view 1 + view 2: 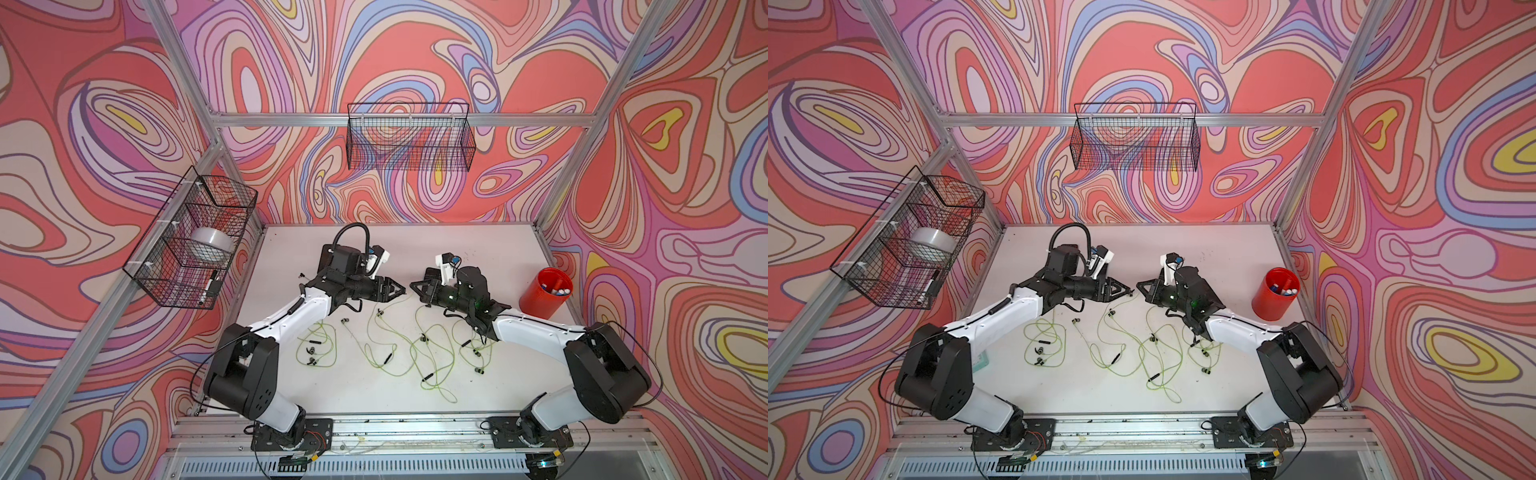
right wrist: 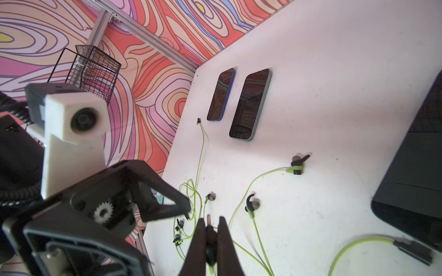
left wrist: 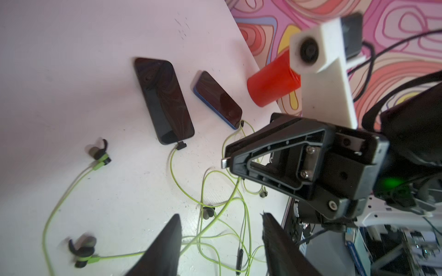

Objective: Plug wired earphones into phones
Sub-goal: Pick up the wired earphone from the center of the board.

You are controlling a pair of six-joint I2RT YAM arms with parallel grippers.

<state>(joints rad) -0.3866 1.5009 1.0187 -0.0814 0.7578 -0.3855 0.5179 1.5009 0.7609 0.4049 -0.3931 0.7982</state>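
Right wrist view: phone (image 2: 411, 186) cut by the frame edge, plug (image 2: 210, 237) mostly hidden between right gripper (image 2: 211, 218) fingers; left wrist view: earbud (image 3: 82, 248) blurred

free: far table strip (image 1: 478, 245) | obstacles: earphone cords (image 1: 409, 347) mid-table, red cup (image 1: 542, 297) right edge

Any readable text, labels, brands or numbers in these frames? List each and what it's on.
None legible.
Phones: dark screens, only reflections, no brand showing.
Markers in the red cup: print too small to read.
Earphone plug in the right gripper: no marking visible.
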